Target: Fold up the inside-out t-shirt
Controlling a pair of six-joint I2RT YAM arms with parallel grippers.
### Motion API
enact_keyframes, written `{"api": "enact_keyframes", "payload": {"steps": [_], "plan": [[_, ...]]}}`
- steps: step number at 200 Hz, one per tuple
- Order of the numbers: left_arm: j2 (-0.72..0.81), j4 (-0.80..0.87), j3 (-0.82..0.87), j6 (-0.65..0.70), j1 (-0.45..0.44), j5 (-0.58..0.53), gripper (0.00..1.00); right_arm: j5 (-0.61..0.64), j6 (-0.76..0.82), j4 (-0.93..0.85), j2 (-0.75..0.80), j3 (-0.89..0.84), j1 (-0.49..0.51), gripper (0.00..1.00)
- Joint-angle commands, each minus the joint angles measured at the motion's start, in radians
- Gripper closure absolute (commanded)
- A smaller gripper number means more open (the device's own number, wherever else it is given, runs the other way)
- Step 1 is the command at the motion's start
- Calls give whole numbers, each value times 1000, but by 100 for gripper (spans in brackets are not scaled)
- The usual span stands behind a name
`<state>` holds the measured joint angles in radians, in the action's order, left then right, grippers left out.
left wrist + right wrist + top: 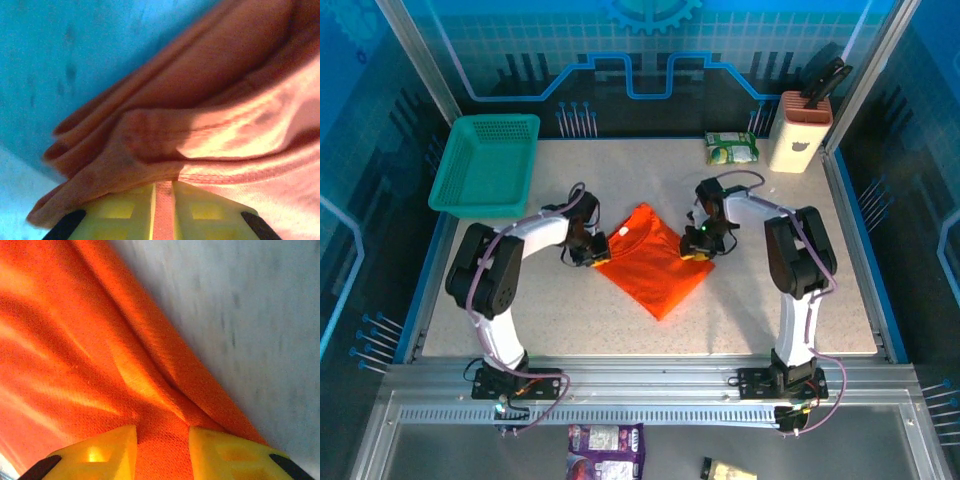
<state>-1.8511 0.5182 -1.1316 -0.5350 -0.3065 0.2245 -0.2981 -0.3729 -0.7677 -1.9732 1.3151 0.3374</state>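
The bright orange t-shirt (pixel 655 268) lies in a compact diamond shape at the middle of the table. At the shirt's left corner, my left gripper (pixel 590 250) is slightly open. In the left wrist view its yellow fingers (pixel 125 210) stand a little apart over the cloth (pixel 225 80), and the left gripper (pixel 163 186) sits right under a bunched fold. Over the shirt's right corner, my right gripper (pixel 698 243) stands open. In the right wrist view the right gripper (pixel 162 434) has its jaws apart, and the orange cloth (pixel 75 365) runs through the gap beside the shirt's edge.
A teal mesh basket (pixel 485 165) sits at the back left corner. A green packet (pixel 732 148) and a beige holder with black handles (pixel 800 130) stand at the back right. Bare grey table (pixel 790 300) surrounds the shirt.
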Motion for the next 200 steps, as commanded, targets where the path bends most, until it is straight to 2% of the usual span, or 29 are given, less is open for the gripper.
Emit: {"api": "enact_keyframes", "payload": {"steps": [1,52,75,100,137,181,200], "plan": [[-88,67,-117,100,20,-22,83,-13,-57,20,87,-131,9,65],[-246,76,-351,182,27,83,83,-73,-210,95,274,-346,145,65],[-257,57,-403,197,27,144,83,-98,-230,82,331,-318,170,65],[-211,61,-436,197,19,183,82,-47,-189,36,351,-218,126,65],[-52,124,-373,195,-47,149,80,-27,-97,35,238,-27,37,65],[125,152,-175,93,-191,70,81,-64,-52,33,13,197,-5,67],[182,153,-87,32,-233,0,81,-89,-52,41,-53,250,-20,67]]}}
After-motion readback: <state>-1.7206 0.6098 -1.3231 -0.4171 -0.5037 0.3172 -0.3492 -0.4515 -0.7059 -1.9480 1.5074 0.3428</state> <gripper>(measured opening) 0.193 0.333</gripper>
